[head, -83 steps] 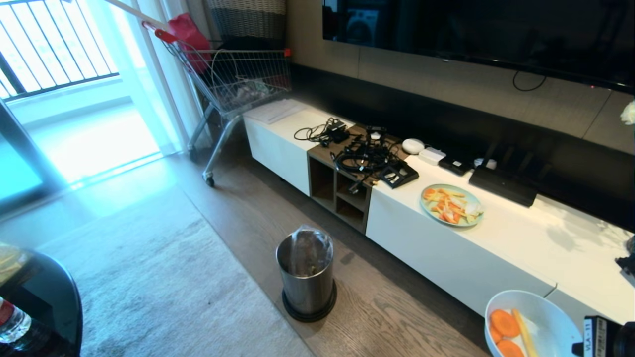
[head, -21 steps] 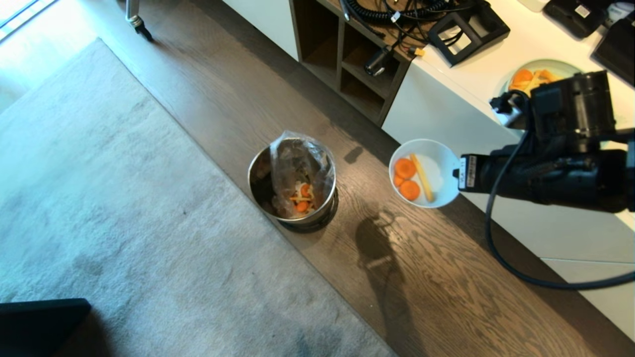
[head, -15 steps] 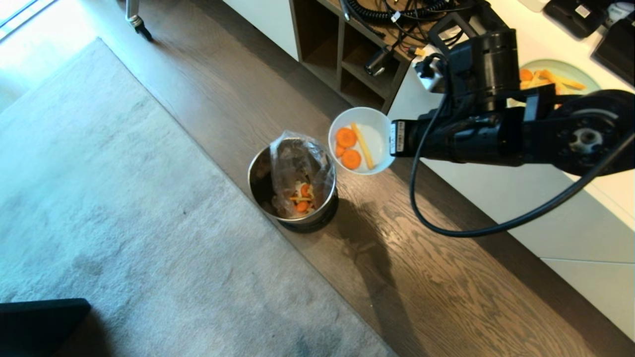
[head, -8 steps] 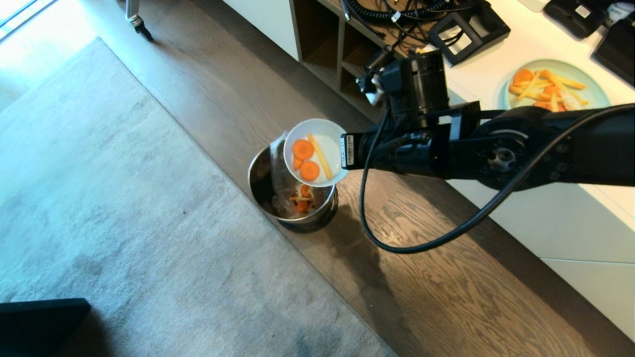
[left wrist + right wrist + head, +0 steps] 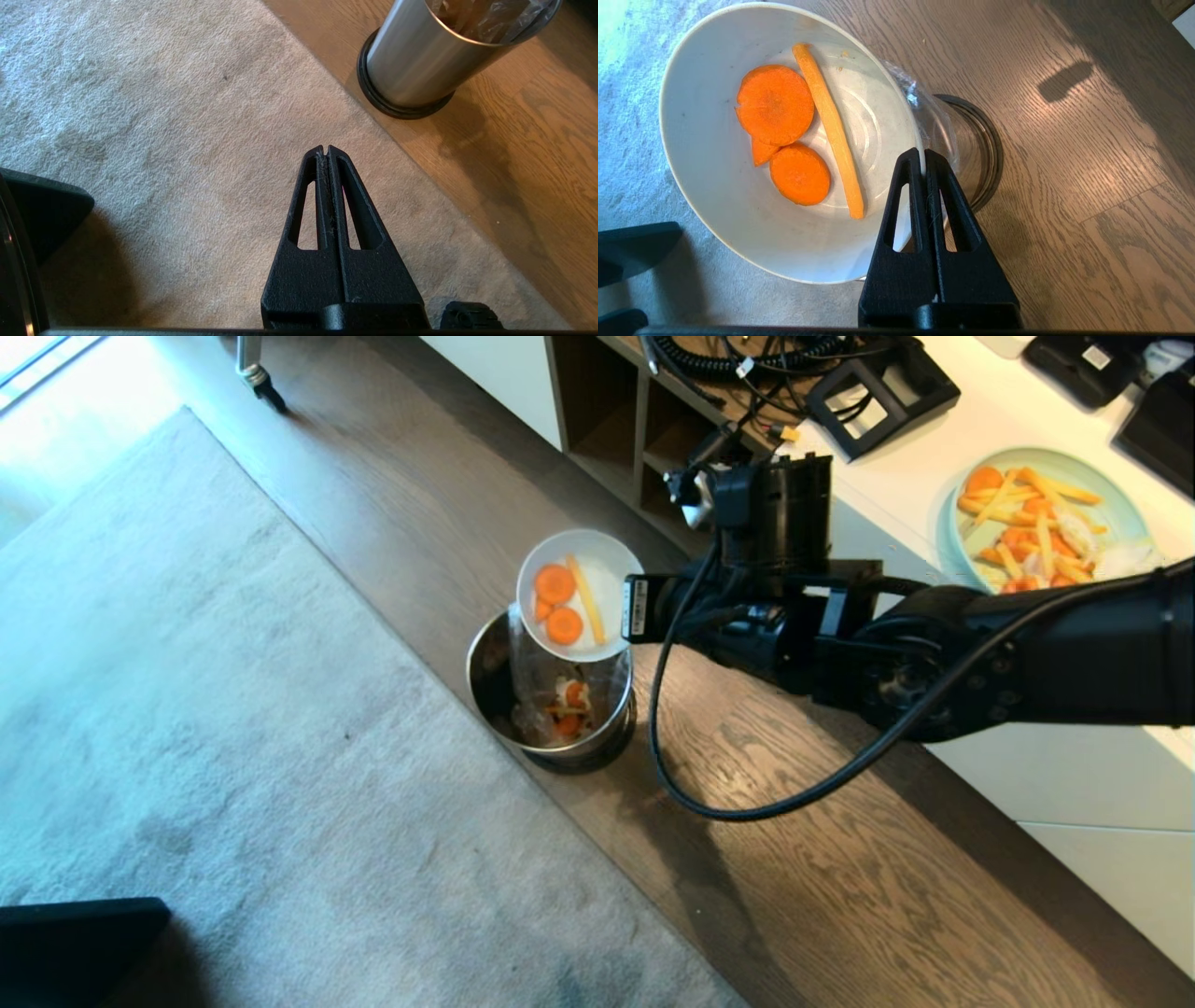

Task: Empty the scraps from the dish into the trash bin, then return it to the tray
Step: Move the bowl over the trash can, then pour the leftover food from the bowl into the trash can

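Observation:
The dish (image 5: 607, 569), a small white bowl, hangs over the far rim of the trash bin (image 5: 485, 691), a steel cylinder with a clear bag liner. My right gripper (image 5: 633, 607) is shut on the dish's rim. In the right wrist view the right gripper (image 5: 923, 156) pinches the dish (image 5: 714, 186) at its edge. The scraps (image 5: 784, 130) lie inside it: carrot slices and a pale-yellow stick. The bin (image 5: 971, 144) shows just behind the dish. My left gripper (image 5: 325, 150) is shut and empty above the rug, with the bin (image 5: 420, 60) beyond it. The tray is out of view.
A pale-green plate (image 5: 1120, 513) heaped with orange and yellow strips sits on the white low cabinet (image 5: 896, 476). Cables and black devices (image 5: 878, 392) lie at the cabinet's far end, above open cubbies (image 5: 653, 448). A grey rug (image 5: 233, 756) borders the wood floor (image 5: 840, 896).
My right arm has swung left from beside the cabinet and carried the dish over the trash bin. In the last half second the dish moved slightly up in the picture. The scraps stay in it.

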Available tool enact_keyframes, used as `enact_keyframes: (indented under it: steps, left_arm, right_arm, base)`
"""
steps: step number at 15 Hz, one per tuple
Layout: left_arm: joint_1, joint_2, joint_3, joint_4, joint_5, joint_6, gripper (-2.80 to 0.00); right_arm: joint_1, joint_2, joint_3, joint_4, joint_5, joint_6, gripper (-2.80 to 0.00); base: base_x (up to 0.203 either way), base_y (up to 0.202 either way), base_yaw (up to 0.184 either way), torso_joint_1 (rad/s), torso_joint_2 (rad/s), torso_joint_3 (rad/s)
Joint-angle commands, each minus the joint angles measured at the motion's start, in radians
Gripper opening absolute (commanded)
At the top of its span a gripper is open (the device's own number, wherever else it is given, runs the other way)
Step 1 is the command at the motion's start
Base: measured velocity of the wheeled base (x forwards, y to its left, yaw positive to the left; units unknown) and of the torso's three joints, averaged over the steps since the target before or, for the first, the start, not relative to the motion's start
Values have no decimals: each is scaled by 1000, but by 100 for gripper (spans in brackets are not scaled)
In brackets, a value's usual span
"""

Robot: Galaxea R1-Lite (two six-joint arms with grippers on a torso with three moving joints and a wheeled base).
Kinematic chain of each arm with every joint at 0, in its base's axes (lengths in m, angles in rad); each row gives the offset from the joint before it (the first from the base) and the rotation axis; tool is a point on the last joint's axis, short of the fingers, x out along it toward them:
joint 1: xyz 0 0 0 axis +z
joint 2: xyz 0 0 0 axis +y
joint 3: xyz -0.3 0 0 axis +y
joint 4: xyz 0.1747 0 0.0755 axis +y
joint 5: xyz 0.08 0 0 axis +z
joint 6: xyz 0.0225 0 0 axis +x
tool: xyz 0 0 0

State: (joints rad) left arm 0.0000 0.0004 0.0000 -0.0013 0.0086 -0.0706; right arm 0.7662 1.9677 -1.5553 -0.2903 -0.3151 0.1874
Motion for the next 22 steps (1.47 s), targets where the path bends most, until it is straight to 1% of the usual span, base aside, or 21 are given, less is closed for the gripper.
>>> enact_keyframes:
  steps: [1, 3, 6, 9, 10, 12, 14, 18, 22]
  left_arm:
    - [0, 0, 0, 0, 1, 0, -280]
    - [0, 0, 0, 0, 1, 0, -280]
    - [0, 0, 0, 0, 1, 0, -280]
    - [0, 0, 0, 0, 1, 0, -280]
    - [0, 0, 0, 0, 1, 0, -280]
    - [0, 0, 0, 0, 1, 0, -280]
    - [0, 0, 0, 0, 1, 0, -280]
    - [0, 0, 0, 0, 1, 0, -280]
    - [0, 0, 0, 0, 1, 0, -280]
  right_arm:
    - [15, -9, 51, -88, -4, -2, -280]
    - [23, -17, 101, -190, -4, -34, -280]
    - [29, -34, 230, -339, -2, -132, -280]
    - [33, -43, 390, -557, 5, -241, -280]
    - [34, -41, 434, -620, 6, -268, -280]
    - [37, -36, 490, -699, 7, -310, -280]
    - [38, -12, 509, -766, 7, -370, -280]
    - [39, 67, 513, -968, 8, -502, -280]
    - [39, 98, 555, -1080, 78, -609, -280]
  base:
    - [0, 0, 0, 0, 0, 0]
    - [0, 0, 0, 0, 0, 0]
    - [0, 0, 0, 0, 0, 0]
    - [0, 0, 0, 0, 0, 0]
    - [0, 0, 0, 0, 0, 0]
    - [0, 0, 0, 0, 0, 0]
    - [0, 0, 0, 0, 0, 0]
    - [0, 0, 0, 0, 0, 0]
    - [0, 0, 0, 0, 0, 0]
